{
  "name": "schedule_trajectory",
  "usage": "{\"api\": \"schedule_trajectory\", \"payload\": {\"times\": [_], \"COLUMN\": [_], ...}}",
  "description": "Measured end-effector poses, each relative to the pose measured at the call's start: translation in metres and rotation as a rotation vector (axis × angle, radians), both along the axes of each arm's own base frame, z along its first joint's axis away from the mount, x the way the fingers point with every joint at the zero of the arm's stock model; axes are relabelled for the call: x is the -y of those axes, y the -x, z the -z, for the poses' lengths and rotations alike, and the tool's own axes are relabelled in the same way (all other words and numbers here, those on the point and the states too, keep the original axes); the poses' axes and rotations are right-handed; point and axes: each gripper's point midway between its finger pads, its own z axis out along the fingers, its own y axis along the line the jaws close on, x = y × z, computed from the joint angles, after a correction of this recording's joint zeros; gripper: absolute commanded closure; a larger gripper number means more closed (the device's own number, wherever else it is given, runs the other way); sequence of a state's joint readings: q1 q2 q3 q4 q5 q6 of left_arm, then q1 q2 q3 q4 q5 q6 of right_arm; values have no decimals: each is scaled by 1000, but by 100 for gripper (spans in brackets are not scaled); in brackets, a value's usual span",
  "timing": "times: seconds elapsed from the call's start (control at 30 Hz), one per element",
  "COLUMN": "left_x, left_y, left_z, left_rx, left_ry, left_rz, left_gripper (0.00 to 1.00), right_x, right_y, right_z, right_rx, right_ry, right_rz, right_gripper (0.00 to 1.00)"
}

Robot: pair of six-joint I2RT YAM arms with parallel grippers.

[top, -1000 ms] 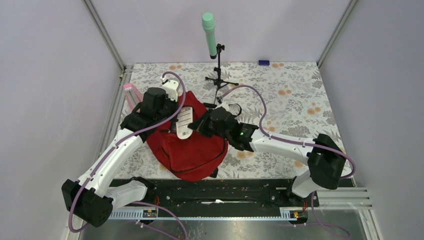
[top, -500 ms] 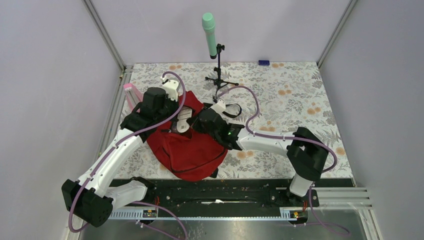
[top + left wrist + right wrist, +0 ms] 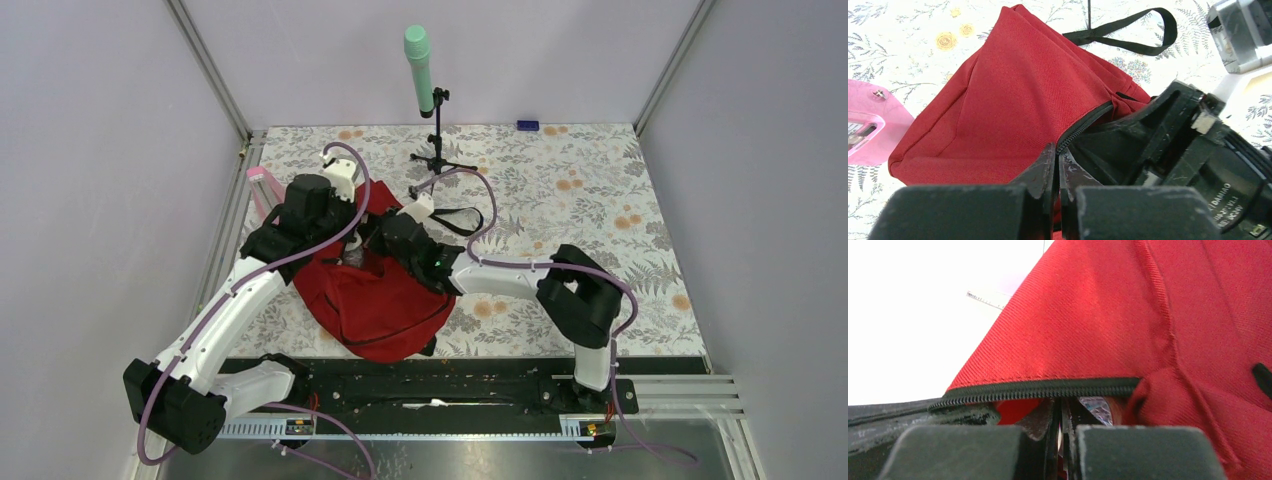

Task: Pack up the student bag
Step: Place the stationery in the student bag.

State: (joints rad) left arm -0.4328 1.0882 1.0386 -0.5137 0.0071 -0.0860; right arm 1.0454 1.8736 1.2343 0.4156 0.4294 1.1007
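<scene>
Right wrist: right gripper tips seemingly inside student bag.

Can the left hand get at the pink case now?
Probably not yet: the left hand is shut on the zipper edge of the student bag, though the pink case sits uncovered beside it.

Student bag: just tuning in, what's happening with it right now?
The left gripper is pinched shut on the black zipper edge of the student bag, lifting one side of its mouth. The right gripper sits in that opening under the zipper, fingers closed on a thin pale item I can't identify. The bag lies unzipped on the floral table; packing is under way.
</scene>
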Motion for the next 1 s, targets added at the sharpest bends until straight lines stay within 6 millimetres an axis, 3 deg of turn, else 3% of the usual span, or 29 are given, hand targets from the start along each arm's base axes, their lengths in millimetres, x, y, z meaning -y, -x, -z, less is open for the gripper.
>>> {"api": "schedule_trajectory", "payload": {"times": [0.2, 0.47, 0.7, 1.0], "left_x": [-1, -3, -3, 2], "left_y": [-1, -1, 0, 6], "left_z": [0, 1, 1, 5], "left_rx": [1, -1, -4, -31], "left_ry": [-1, -2, -3, -1], "left_rz": [-6, -9, -9, 18], "left_gripper": [100, 100, 100, 100], "right_x": [-16, -37, -33, -17], "right_y": [-8, -4, -8, -5], "right_z": [1, 7, 12, 20], "right_rx": [34, 79, 128, 172], "right_ry": [14, 17, 75, 122], "right_rz": [-23, -128, -140, -137], "right_gripper": [91, 61, 53, 35]}}
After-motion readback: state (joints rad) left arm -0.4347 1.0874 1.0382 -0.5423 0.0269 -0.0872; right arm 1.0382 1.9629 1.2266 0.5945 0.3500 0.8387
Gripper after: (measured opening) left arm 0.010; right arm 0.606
